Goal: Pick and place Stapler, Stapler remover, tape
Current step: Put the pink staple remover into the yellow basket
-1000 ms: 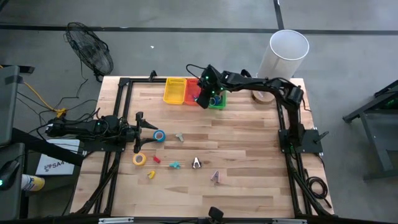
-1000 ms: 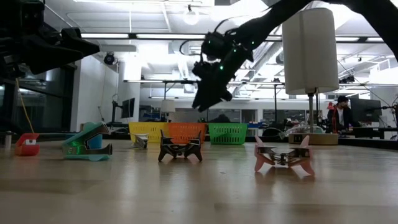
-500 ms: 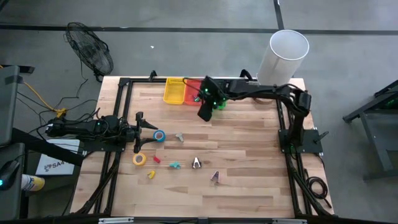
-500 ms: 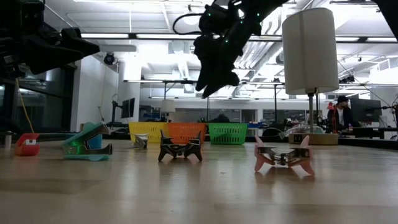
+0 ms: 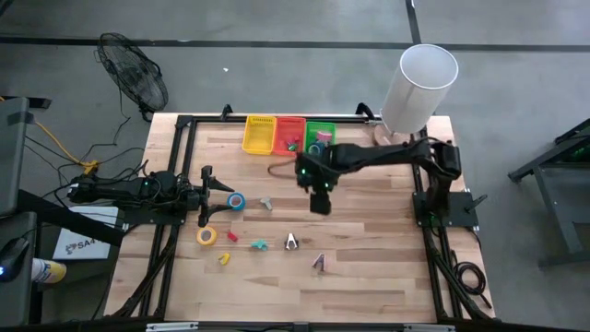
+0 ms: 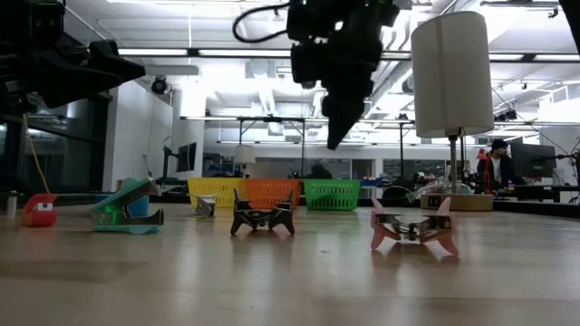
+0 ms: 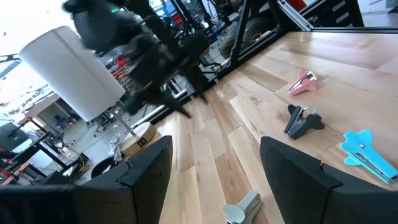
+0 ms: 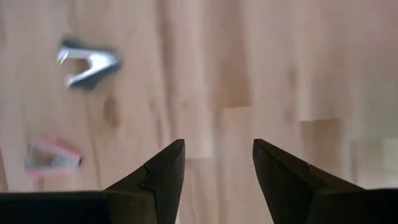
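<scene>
Staple removers lie in a loose row on the wooden table [image 5: 369, 277] in the high view: a teal one [image 5: 260, 244], a black one [image 5: 291, 242] and a pink one [image 5: 319, 262], with a blue tape roll [image 5: 237, 201] flat at the left gripper [image 5: 218, 187], whose fingers are parted and empty. The right gripper [image 5: 320, 205] hangs above bare boards over mid-table, jaws spread, gripping nothing. In the low view the black remover [image 6: 263, 215] and pink remover [image 6: 412, 227] rest on their sides with open jaws toward the camera; the right wrist view shows both beyond its open fingers [image 8: 163, 174].

Wooden table [image 5: 369, 267], pale planks. Near the left edge: blue tape roll [image 5: 237, 201], yellow tape roll [image 5: 206, 236]. Mid-table: teal stapler remover [image 5: 260, 244], black one [image 5: 291, 242], pink one [image 5: 319, 262]. Far edge: yellow basket [image 5: 259, 135], red basket [image 5: 289, 135], green basket [image 5: 320, 136].
</scene>
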### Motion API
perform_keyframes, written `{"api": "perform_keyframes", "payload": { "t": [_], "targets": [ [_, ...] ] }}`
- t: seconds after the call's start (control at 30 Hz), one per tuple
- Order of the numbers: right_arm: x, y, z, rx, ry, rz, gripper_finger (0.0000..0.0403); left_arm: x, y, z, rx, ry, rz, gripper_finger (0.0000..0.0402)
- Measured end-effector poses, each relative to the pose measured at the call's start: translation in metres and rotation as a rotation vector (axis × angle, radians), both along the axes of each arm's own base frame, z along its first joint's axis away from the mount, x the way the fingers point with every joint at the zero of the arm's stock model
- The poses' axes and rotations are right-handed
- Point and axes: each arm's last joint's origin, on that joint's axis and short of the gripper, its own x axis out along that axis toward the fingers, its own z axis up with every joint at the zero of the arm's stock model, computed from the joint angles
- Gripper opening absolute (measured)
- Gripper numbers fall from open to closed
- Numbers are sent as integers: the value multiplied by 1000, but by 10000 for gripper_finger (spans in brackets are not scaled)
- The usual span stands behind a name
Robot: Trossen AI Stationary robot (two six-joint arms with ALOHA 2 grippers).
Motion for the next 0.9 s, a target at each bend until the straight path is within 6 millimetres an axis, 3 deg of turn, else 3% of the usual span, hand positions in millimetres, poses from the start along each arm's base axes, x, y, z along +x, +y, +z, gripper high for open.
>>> {"api": "perform_keyframes", "payload": {
  "t": [0.3,0.57,0.77,0.9],
  "targets": [
    [-16,64,-29,-71,71,400,181,0,0,0,0,0,0,239],
    [-37,102,-59,-138,146,474,181,0,0,0,0,0,0,239],
    [-49,130,-82,-207,47,699,181,0,0,0,0,0,0,239],
    [-55,144,-85,-292,-65,823,181,0,0,0,0,0,0,239]
  ]
}}
